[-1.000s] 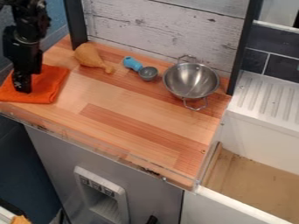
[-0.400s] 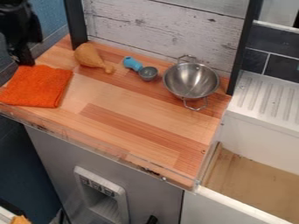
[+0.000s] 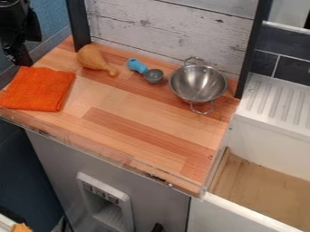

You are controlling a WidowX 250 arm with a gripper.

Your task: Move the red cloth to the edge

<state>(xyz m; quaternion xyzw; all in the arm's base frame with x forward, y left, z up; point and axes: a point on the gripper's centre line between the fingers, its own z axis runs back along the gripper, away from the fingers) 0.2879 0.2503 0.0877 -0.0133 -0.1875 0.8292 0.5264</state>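
Note:
The black gripper (image 3: 23, 60) hangs at the upper left, just above and behind the back edge of the cloth, apart from it. Orange-red and lying nearly flat, the cloth (image 3: 39, 89) covers the left end of the wooden counter (image 3: 133, 108), its front side close to the counter's front edge.
A toy drumstick (image 3: 92, 58) lies to the right of the cloth, near the back wall. Beside it are a blue-handled scoop (image 3: 138, 66) and a metal colander (image 3: 198, 84). A clear rail (image 3: 109, 158) runs along the front edge; a white sink (image 3: 266, 136) stands at the right.
The gripper has risen off the cloth and moved back toward the upper left. The cloth's right side has shifted slightly rightward, and its surface is now uncovered.

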